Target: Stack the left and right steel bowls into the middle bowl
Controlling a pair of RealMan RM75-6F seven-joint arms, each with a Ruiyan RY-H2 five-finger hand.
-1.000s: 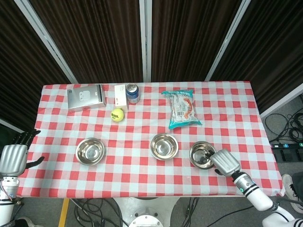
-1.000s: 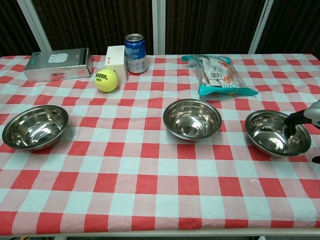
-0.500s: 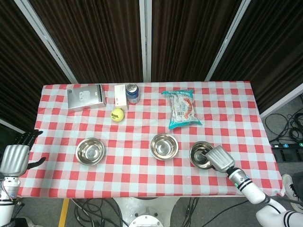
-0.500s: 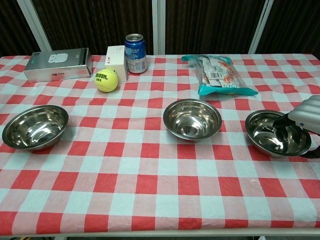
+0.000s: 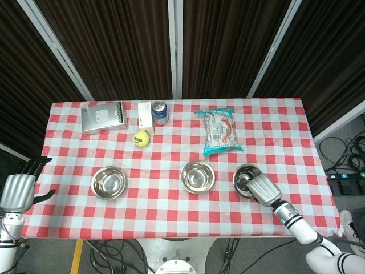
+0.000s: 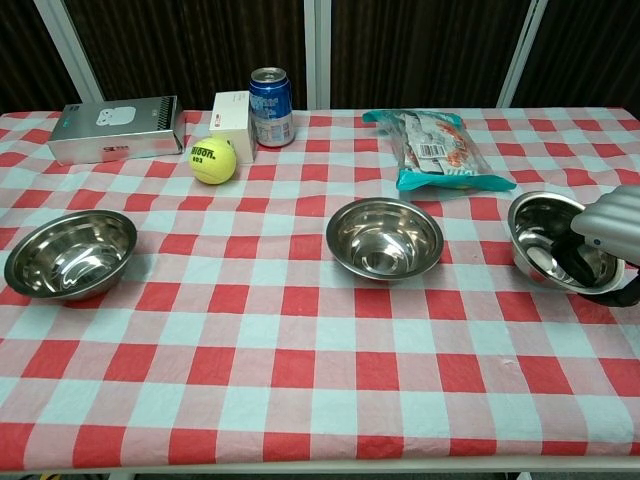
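At counter right, our right hand (image 6: 600,245) grips the right bowl (image 6: 552,238) by its rim, tilted. We keep it gripped, then carry it over the middle bowl (image 6: 385,238).

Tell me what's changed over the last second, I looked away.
The right robot hand closed over the near rim of the right steel bowl and now grips it; the bowl has tipped and come up off the cloth, shifting slightly away from the robot. The middle bowl, left bowl and left robot hand haven't moved.
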